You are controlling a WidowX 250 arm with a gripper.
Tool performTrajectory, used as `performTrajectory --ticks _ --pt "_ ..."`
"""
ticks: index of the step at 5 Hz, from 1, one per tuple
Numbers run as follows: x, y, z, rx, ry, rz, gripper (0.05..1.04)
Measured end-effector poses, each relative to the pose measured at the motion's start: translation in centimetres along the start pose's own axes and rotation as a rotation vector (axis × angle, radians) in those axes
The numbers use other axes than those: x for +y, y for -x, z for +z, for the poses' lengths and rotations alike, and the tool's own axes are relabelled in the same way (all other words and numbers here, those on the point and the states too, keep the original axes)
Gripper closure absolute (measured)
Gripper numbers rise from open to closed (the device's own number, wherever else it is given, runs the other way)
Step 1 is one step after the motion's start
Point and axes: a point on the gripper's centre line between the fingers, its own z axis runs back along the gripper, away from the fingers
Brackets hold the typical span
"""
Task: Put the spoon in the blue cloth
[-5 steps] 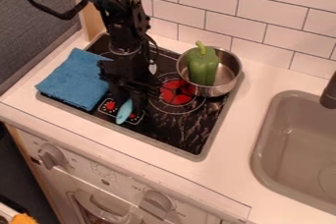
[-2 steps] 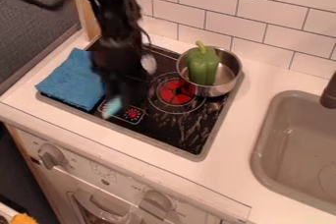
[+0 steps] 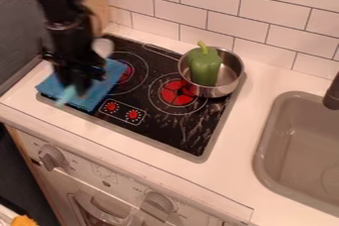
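Pot (image 3: 232, 70) of shiny metal stands at the back right corner of the black stovetop (image 3: 179, 133), holding a green pepper (image 3: 204, 68) — upright, its stem raised above the rim. To the right, a grey sink (image 3: 301, 141) is set into the white counter (image 3: 261, 84), with a dark tap (image 3: 332, 95) at its back edge.

The gripper (image 3: 76, 88) is over the blue cloth (image 3: 101, 91), which lies flat across the stovetop's left corner and reaches onto the counter. Its fingers are pinched on the spoon (image 3: 67, 95). The teal handle end sticks out past the fingertips, down and toward the counter's front edge, above the cloth's near side; the pale bowl shows on the other side of the gripper, up and toward the counter's back edge. So the spoon runs at a slant through the grip — whether it touches the cloth I cannot tell.

On the stovetop, one red burner (image 3: 177, 93) glows just in front of the pot and another (image 3: 124, 74) shows beside the cloth. The two small red control marks are near the stovetop's front edge, to the right of the cloth.
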Motion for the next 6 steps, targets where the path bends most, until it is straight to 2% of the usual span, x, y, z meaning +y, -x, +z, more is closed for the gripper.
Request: performTrajectory --ticks 1,3,4,6 --pt "1.5 -0.2 -0.5 0.002 -0.033 -0.001 0.772" --pt "3.2 -1.8 -1.4 -0.028 -0.057 -0.009 0.772" --pt "2.9 -2.1 -1.9 -0.022 -0.045 -0.020 0.702" --pt "1.7 -2.9 -1.0 -0.048 0.048 -0.052 0.124"
